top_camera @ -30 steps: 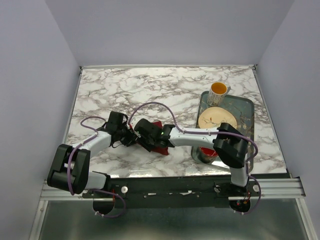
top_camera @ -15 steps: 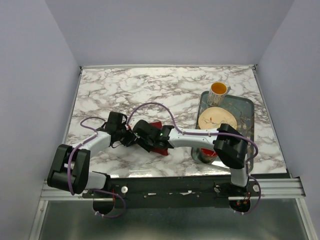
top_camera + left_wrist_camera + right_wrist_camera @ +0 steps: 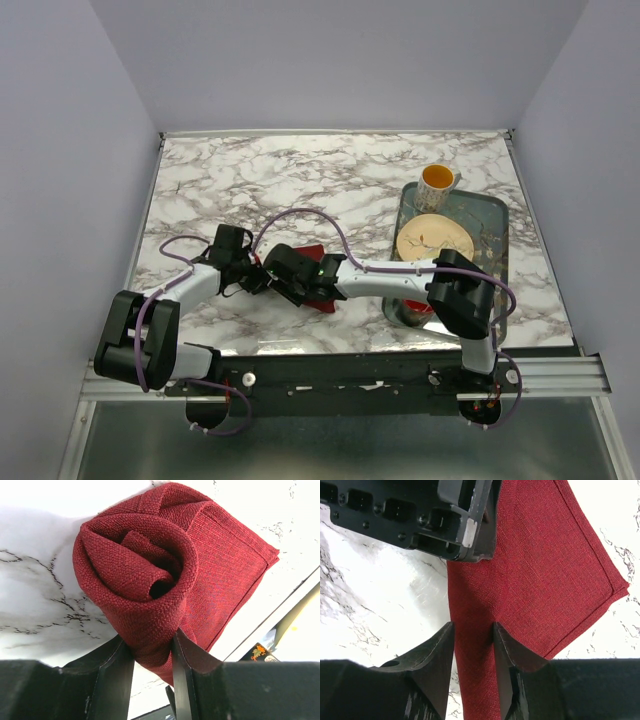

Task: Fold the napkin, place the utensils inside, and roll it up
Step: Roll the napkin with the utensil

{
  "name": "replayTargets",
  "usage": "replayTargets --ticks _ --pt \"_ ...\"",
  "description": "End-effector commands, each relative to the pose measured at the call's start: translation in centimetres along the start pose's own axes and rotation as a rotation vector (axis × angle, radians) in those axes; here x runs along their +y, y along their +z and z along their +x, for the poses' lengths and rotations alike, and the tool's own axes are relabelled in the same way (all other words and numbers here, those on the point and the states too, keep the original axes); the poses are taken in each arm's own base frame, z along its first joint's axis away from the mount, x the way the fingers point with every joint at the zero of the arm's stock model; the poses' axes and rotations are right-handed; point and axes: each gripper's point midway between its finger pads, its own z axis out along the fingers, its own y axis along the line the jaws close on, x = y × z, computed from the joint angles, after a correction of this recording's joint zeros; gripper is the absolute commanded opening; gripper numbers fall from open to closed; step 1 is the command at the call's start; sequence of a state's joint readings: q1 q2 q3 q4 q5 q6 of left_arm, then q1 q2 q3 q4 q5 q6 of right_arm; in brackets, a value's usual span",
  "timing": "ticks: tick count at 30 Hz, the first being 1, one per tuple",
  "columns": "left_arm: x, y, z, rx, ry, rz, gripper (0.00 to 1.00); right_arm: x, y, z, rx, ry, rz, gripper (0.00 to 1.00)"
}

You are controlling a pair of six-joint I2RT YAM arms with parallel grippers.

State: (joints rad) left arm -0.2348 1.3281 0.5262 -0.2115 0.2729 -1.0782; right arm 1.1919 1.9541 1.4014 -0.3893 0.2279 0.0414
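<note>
Napkin (image 3: 316, 252), maroon and rolled into a loose tube, lies on the marble table (image 3: 300, 170) left of centre and towards the near edge, caught between the two arms' heads. In the left wrist view its open end (image 3: 150, 575) faces the camera as a spiral of layered cloth, with a flat folded part spreading behind it to the right.

The left gripper (image 3: 152, 650) stands about half closed, and both fingers press into the lower part of the roll, which bulges between them. The right gripper (image 3: 473, 630) is likewise part closed, with a strip of the cloth (image 3: 535, 580) filling the gap and touching both fingers. A flat corner of the fabric fans out to the right past its right finger.

From above, the left gripper (image 3: 258, 272) and right gripper (image 3: 285, 275) meet almost nose to nose and cover most of the cloth, so only red slivers show beside them. In the right wrist view the black body of the left gripper blocks the upper end of the roll.

Well apart on the right sits a tray (image 3: 497, 205) carrying a plate (image 3: 435, 238), with a mug (image 3: 438, 180) at its far corner. A red bowl (image 3: 414, 305) lies half hidden under the right arm. A purple cable (image 3: 300, 210) arches over the arms.
</note>
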Motion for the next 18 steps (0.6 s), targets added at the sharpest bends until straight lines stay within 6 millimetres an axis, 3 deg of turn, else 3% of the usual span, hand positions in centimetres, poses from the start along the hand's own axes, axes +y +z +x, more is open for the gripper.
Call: replayTargets --ticks 1,7,12,17,18 --pt "2.8 0.1 1.2 0.037 -0.029 -0.083 0.40 1.3 0.6 0.5 0.000 0.024 -0.036 0.46" --pt "2.5 -0.1 1.4 0.044 -0.042 -0.067 0.40 1.9 2.4 2.5 0.032 0.017 -0.050 0.55" --pt "2.1 -0.3 1.5 0.050 -0.054 -0.053 0.40 1.5 3.9 4.2 0.072 0.019 -0.006 0.55" --pt "2.0 -0.4 1.5 0.049 -0.046 -0.047 0.43 0.1 4.2 4.3 0.069 0.045 0.040 0.41" --pt "2.1 -0.5 1.5 0.049 -0.043 -0.047 0.45 0.1 4.1 4.3 0.069 0.056 0.026 0.30"
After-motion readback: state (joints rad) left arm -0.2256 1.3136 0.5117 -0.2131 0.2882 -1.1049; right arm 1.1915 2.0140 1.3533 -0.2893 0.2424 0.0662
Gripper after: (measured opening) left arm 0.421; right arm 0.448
